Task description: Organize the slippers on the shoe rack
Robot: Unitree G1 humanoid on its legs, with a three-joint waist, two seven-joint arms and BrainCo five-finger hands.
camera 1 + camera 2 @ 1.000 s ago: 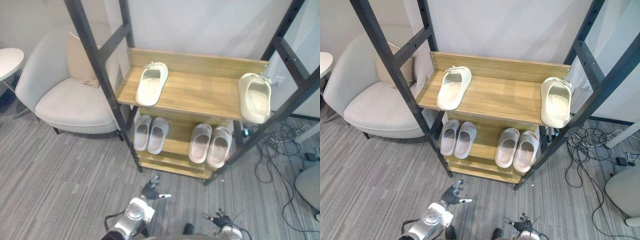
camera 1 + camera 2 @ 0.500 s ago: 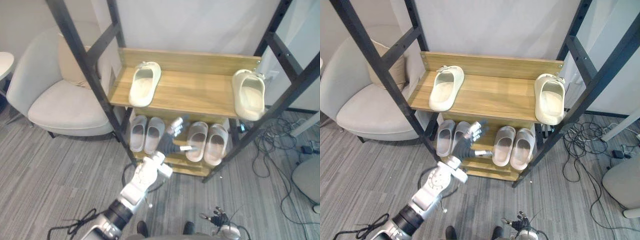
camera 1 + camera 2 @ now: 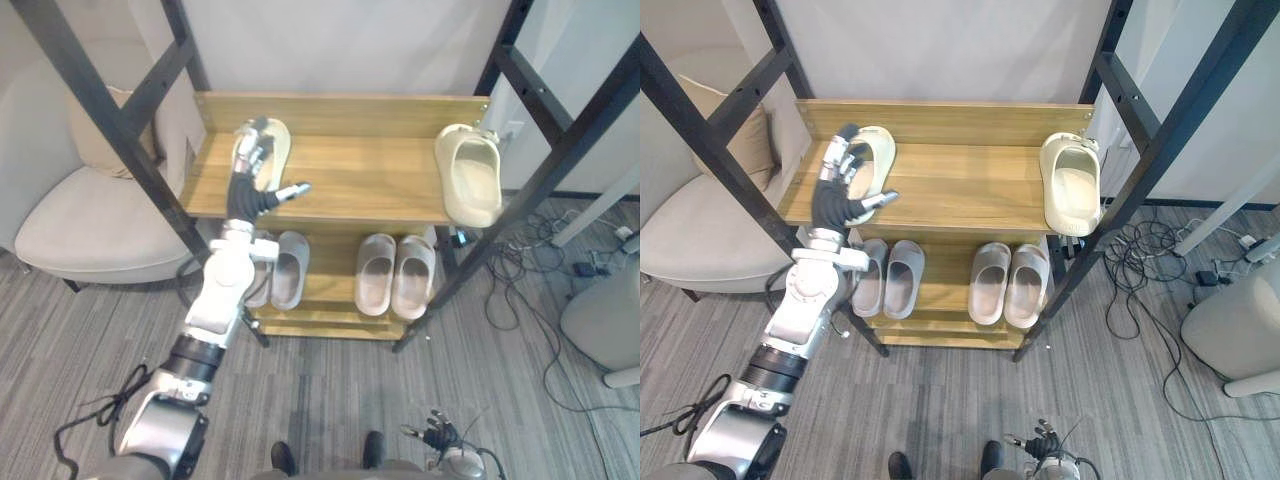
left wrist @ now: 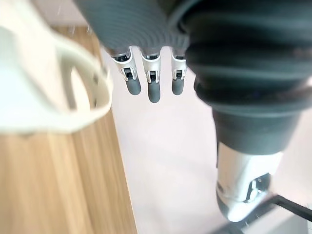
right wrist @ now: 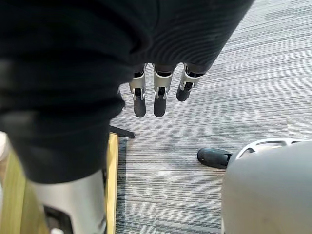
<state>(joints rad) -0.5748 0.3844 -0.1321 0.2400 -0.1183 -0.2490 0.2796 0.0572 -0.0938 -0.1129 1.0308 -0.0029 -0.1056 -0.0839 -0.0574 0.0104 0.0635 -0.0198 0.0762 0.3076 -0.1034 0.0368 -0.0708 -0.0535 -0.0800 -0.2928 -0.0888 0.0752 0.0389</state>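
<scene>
The left robot hand (image 3: 249, 190), spread wide and empty, hovers over the left slipper (image 3: 279, 143) on the top shelf (image 3: 370, 180); the right robot hand (image 5: 159, 93) hangs low, fingers straight.

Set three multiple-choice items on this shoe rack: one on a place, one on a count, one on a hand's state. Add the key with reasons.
1. Where is the left hand?
A) by the left cream slipper on the top shelf
B) resting on the floor
C) behind the rack

2. How many grey slippers lie on the lower shelf?
A) two
B) four
C) six

3. The left hand's fingers are:
A) curled round a slipper
B) straight, holding nothing
C) curled into an empty fist

Key: 1 A, the hand is up at that slipper. 2 B, two pairs lie side by side. 3 B, the left wrist view shows straight fingers beside the slipper.
</scene>
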